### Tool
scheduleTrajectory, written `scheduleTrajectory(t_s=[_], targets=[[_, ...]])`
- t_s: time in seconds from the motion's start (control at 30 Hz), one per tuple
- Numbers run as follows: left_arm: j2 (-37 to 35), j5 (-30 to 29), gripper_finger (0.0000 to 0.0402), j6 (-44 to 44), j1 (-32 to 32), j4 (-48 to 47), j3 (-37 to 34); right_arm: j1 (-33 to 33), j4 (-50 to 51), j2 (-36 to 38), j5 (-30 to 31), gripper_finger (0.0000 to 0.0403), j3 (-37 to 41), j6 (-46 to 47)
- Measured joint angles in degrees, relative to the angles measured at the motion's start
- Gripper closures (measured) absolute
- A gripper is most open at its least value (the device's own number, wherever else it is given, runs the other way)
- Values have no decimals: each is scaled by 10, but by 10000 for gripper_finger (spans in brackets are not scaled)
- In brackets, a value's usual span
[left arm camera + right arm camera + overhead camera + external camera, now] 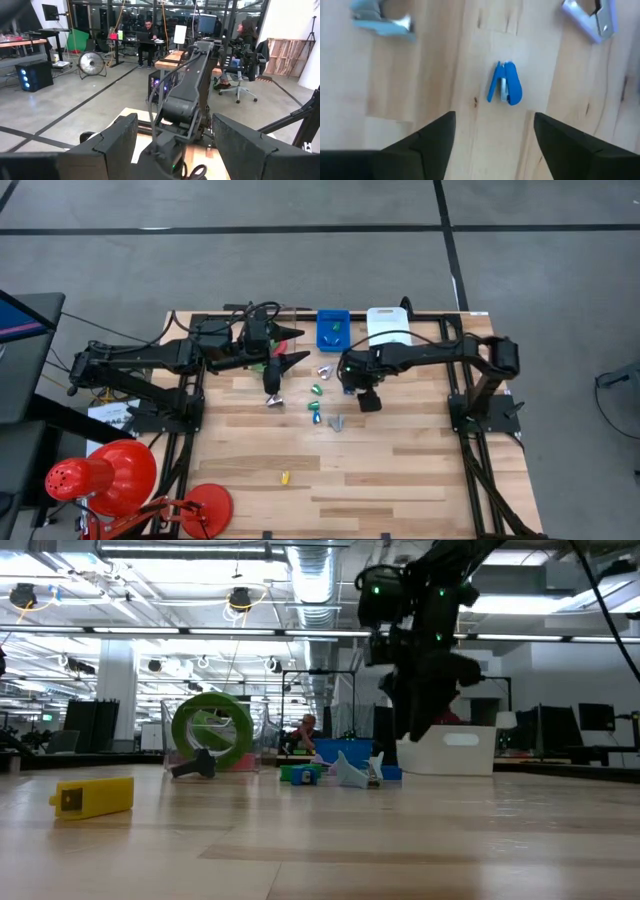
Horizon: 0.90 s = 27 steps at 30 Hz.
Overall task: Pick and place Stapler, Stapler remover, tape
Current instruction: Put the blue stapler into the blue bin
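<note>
My right gripper [492, 137] hangs open over the table's middle [368, 398], fingers pointing down, touching nothing. A small blue stapler [505, 84] lies on the wood just beyond its fingertips. A pale blue-grey piece [382, 21] and a silver one [592, 20] lie farther off. More small green and silver items [316, 389] lie scattered to the gripper's left. A green tape roll [212, 730] stands on its rim on the table, below my left gripper [285, 345]. That gripper waits open and level above the far left.
A blue bin [333, 328] and a white bin [388, 325] stand at the table's far edge. A yellow piece [285, 477] lies alone toward the near edge. A red lamp [110, 475] stands on the table's near left corner.
</note>
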<state>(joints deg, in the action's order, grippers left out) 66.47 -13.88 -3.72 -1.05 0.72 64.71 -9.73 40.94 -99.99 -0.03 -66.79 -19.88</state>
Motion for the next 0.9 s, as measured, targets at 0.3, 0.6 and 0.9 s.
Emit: scheduleTrajectory(t_s=[0.3,0.6,0.9], targets=[[0,0,156,0,0,4,0,23,81,15,-1,135,-87,30],[0,0,156,0,0,5,0,26,74,-34,-1,135,-121,54],[0,0,156,0,0,7,0,37,-1,-42,1,135,-75,50]])
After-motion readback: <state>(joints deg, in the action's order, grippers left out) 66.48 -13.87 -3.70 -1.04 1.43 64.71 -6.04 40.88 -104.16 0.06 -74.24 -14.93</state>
